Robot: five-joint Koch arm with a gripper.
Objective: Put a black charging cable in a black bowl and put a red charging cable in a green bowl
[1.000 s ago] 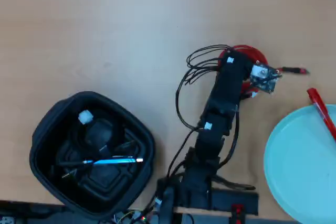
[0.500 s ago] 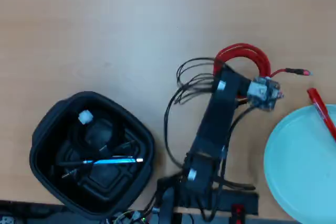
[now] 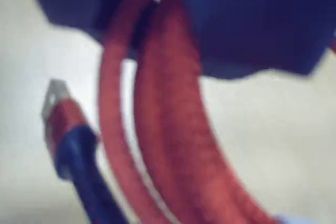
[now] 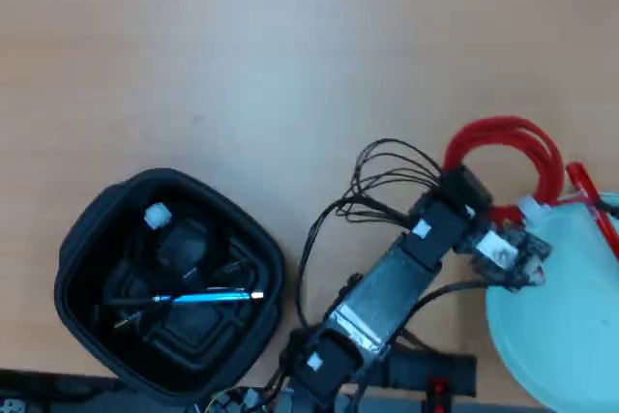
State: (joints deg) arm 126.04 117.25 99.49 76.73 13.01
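One cable is at risk: the red charging cable (image 4: 503, 147), pinched in the gripper (image 4: 481, 210), hangs beside the green bowl (image 4: 551, 336); released now, its loop could land on the worktop (image 4: 242, 55).

Nothing to read here, folks: the small white tags on the arm (image 4: 422, 229) are blank blurs, and no lettering, brand or number shows anywhere.
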